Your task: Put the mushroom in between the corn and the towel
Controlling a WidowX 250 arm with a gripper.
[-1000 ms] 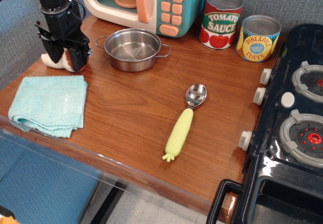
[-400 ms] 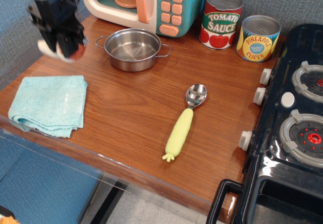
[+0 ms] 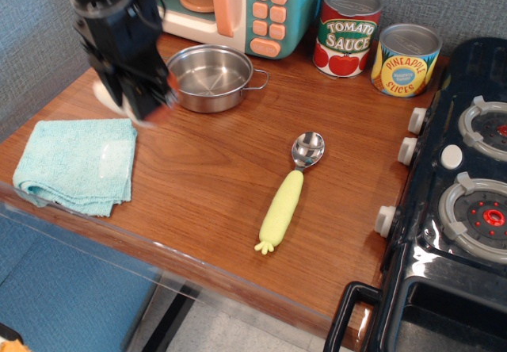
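Item: claw (image 3: 136,102), black, motion-blurred, hanging above the table (image 3: 206,170) near its back-left corner, between the towel (image 3: 75,162) and the steel pot (image 3: 210,77). State: pinching the mushroom (image 3: 107,97), of which only a white sliver and a reddish smear show at the fingertips; the hold looks closed, though blur hides where the fingers bear on it.

Item: towel, aqua, folded, at the left edge toward the front. Item: corn (image 3: 281,212), pale yellow-green with spoon bowl, lying toward the front edge at mid-table. Bare wood lies between the two.

Hazards, as judged: the grip appears to sit on the mushroom's edge, so a fast swing could shake it loose short of the gap. A low descent could catch the towel's right border and drag it. A rounded cap could roll on release, ending against the corn.

Change against the earlier frames: one second ago the claw stood low at the back-left, beside the pot, with the mushroom at table level. It then rose toward the back-left corner. Now it is carried rightward and frontward. Towel, pot and corn lie unchanged.
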